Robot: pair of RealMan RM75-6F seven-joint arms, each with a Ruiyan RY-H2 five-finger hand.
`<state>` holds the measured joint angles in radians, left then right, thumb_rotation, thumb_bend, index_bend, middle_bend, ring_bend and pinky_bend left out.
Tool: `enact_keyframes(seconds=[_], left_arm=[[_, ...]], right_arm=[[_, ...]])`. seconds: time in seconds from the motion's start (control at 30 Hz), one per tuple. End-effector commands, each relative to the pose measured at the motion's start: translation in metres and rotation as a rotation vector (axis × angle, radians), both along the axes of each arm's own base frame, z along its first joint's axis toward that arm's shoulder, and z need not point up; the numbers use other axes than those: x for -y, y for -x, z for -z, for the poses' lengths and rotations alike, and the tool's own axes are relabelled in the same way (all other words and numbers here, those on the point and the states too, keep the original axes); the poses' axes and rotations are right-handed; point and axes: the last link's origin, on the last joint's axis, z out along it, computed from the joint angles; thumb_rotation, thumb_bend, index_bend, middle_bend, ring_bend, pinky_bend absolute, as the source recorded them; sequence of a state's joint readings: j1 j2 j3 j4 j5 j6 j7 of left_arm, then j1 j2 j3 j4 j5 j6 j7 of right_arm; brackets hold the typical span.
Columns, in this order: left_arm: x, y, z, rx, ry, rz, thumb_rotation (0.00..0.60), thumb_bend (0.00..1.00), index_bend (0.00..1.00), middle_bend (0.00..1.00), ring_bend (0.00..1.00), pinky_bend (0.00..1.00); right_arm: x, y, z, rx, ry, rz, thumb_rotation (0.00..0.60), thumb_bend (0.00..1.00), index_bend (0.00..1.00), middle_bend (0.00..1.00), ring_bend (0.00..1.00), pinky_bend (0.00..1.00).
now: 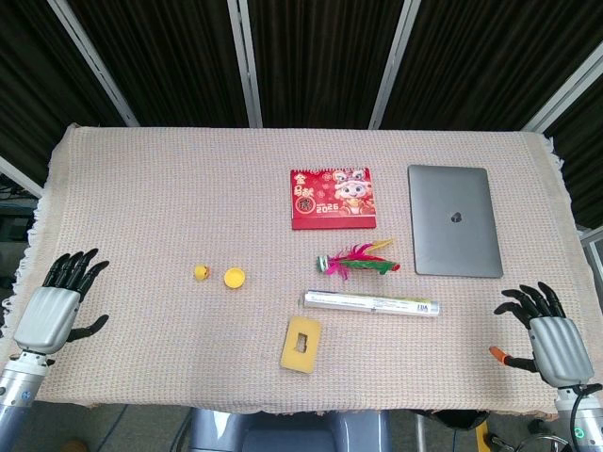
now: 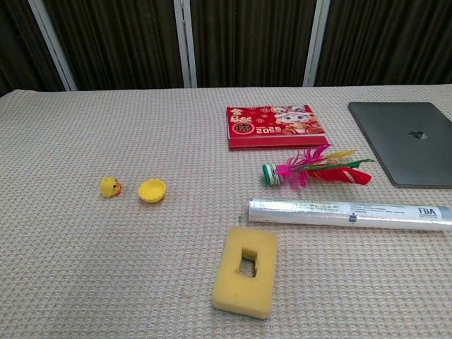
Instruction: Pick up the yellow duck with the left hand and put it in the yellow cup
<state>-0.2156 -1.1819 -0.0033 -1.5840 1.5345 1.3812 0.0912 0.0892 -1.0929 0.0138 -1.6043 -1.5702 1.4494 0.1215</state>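
Observation:
A small yellow duck (image 1: 200,273) (image 2: 109,186) sits on the tablecloth, left of centre. Just to its right lies the small yellow cup (image 1: 234,277) (image 2: 152,190), tipped with its opening showing, a short gap between the two. My left hand (image 1: 58,306) hovers over the table's front left edge, fingers spread, holding nothing, well to the left of the duck. Over at the front right edge is my right hand (image 1: 546,330), likewise spread and empty. Neither hand shows in the chest view.
A red calendar (image 1: 332,198) and a grey closed laptop (image 1: 453,219) lie at the back right. A feathered shuttlecock (image 1: 356,260), a clear wrapped roll (image 1: 371,303) and a yellow sponge block with a hole (image 1: 301,345) lie right of the cup.

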Motion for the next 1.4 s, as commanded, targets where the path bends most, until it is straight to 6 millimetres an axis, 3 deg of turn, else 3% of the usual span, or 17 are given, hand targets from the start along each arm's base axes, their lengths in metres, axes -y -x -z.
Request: enact_keyframes(seconds=[0.03, 1.4], left_arm=[[0.0, 0.0003, -0.001, 0.003, -0.004, -0.003, 0.6, 0.22, 0.12, 0.0, 0.0, 0.0], [0.0011, 0.0024, 0.0009, -0.014, -0.009, -0.023, 0.6, 0.16, 0.12, 0.0, 0.0, 0.0]], right_arm=[[-0.0004, 0.0003, 0.0001, 0.0, -0.003, 0.002, 0.6, 0.02, 0.4, 0.22, 0.12, 0.05], [0.0024, -0.0005, 0.0017, -0.006, -0.02, -0.003, 0.6, 0.02, 0.4, 0.22, 0.12, 0.05]])
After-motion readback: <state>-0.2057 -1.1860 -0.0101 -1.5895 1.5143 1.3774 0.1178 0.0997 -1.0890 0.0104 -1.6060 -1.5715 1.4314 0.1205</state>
